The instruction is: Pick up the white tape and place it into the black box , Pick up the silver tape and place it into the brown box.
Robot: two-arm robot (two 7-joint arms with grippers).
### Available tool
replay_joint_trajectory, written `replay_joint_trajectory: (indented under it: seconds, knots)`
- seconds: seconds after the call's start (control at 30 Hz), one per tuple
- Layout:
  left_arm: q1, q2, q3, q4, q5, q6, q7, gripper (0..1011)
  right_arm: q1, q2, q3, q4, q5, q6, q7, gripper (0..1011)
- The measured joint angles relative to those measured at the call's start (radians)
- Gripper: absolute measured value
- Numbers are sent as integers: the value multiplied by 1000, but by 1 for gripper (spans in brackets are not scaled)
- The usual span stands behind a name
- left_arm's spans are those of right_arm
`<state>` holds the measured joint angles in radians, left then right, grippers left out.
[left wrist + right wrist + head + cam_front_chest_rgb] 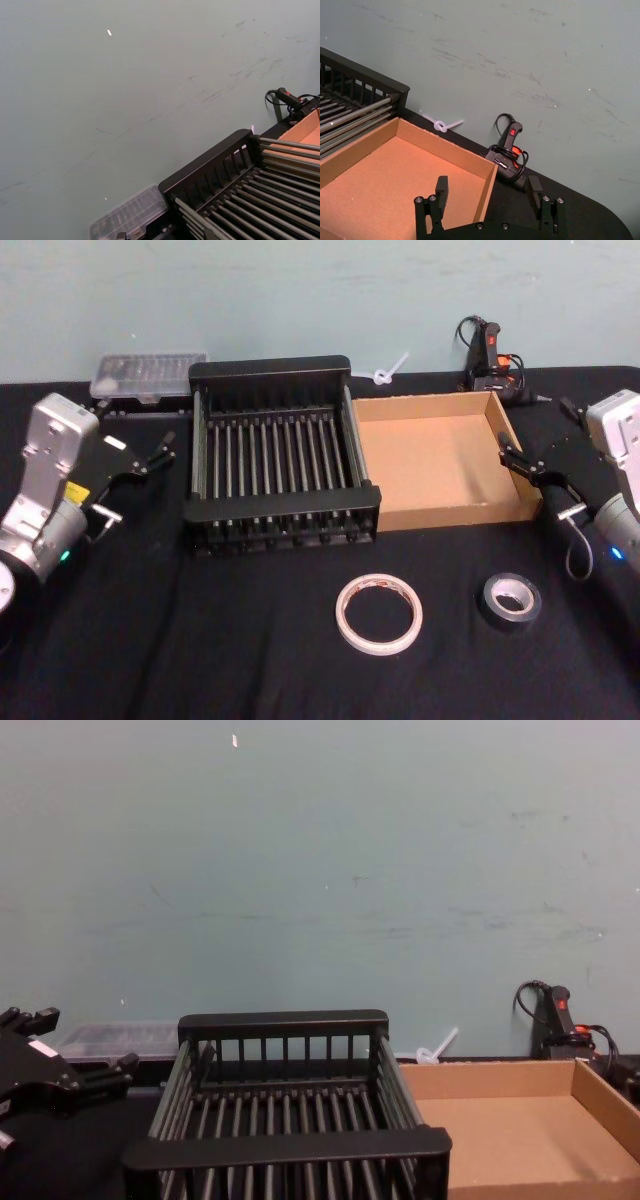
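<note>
The white tape [378, 613] lies flat on the black cloth near the front, below the black box [270, 368]. To its right rests the smaller silver tape [508, 600], in front of the brown box [455, 512]. Both boxes stand side by side and hold nothing. My left gripper [135, 485] hovers open to the left of the black box [285, 1148], also seen low in the chest view [75, 1045]. At the brown box's right wall [487, 172] my right gripper [540, 483] is open, its fingers [441, 187] spread wide with nothing between them.
A clear plastic case [148, 375] sits beside the black box at the back left. A black and red glue gun [490, 360] with its cord and a white tie [390, 370] lie behind the brown box. A pale wall closes off the back.
</note>
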<state>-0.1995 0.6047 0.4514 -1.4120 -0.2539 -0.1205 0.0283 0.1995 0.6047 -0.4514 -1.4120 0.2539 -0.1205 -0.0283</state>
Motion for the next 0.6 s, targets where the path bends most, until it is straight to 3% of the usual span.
replay_joint_trajectory:
  seconds: [0.6]
  knots:
    - [0, 0, 0, 0, 0, 0, 0, 1001, 0, 0, 0, 0, 0, 0, 0, 1002]
